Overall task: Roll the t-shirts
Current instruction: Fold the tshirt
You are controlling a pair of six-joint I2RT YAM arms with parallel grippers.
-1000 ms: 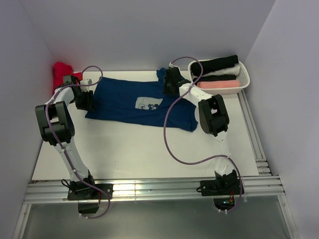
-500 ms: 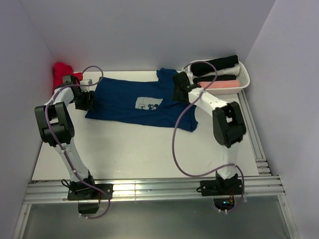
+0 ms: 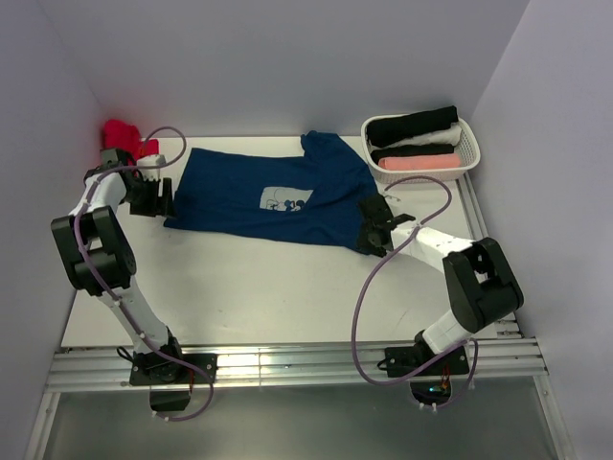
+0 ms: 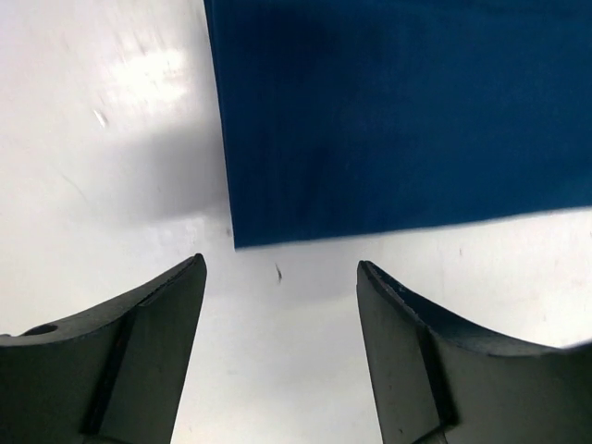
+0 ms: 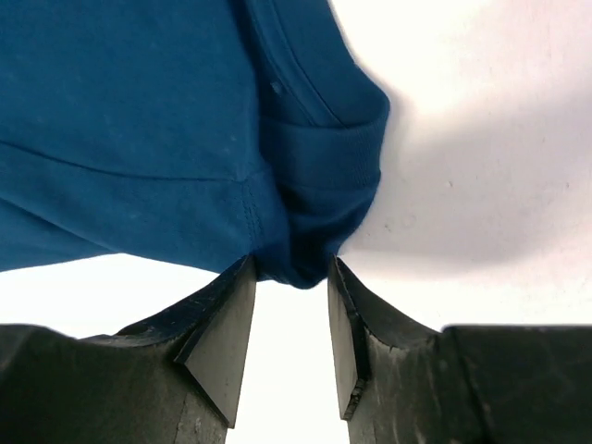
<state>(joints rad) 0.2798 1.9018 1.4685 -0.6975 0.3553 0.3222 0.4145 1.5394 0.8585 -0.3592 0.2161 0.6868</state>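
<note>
A navy t-shirt (image 3: 278,196) with a small pale print (image 3: 285,199) lies spread flat on the white table. My left gripper (image 3: 158,198) is open and empty just off the shirt's left edge. In the left wrist view the hem corner (image 4: 236,242) lies just ahead of the open left gripper (image 4: 280,268). My right gripper (image 3: 369,235) is at the shirt's near right sleeve. In the right wrist view the bunched sleeve end (image 5: 314,217) fills the narrow gap of the right gripper (image 5: 291,270), touching both fingertips.
A white basket (image 3: 466,161) at the back right holds rolled black, white and pink shirts. A red cloth (image 3: 120,134) lies in the back left corner. Side walls stand close on the left and right. A metal rail (image 3: 287,364) runs along the near edge.
My right gripper has moved from the shirt's far collar area toward me, down to the near right sleeve. My left gripper has shifted slightly left, off the hem.
</note>
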